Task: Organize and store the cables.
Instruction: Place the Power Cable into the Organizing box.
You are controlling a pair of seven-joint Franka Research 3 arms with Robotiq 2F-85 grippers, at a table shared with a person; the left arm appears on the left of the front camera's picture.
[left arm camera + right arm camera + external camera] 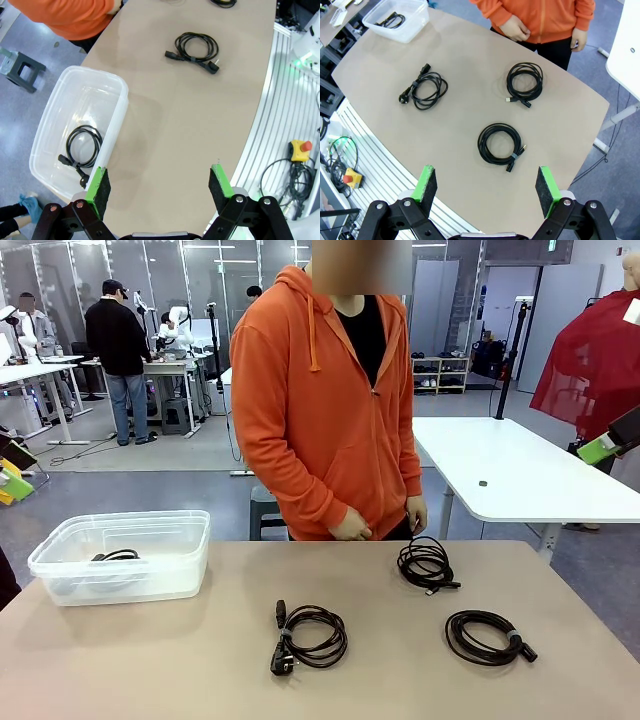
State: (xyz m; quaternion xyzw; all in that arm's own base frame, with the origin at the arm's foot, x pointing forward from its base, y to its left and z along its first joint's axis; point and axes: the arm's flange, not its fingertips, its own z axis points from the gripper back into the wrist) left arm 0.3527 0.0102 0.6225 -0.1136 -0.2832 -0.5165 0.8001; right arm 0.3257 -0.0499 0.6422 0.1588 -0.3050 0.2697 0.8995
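left gripper (160,187) and right gripper (487,187) spread, empty; cable (500,143) at right's twelve o'clock seems light, floppy (pinch its banded strands).

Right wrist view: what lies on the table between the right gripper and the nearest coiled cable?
Nothing: in the right wrist view, bare tabletop runs from the open right gripper to the nearest coiled cable.

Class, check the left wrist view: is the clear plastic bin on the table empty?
No, a coiled black cable with a plug end lies inside the bin.
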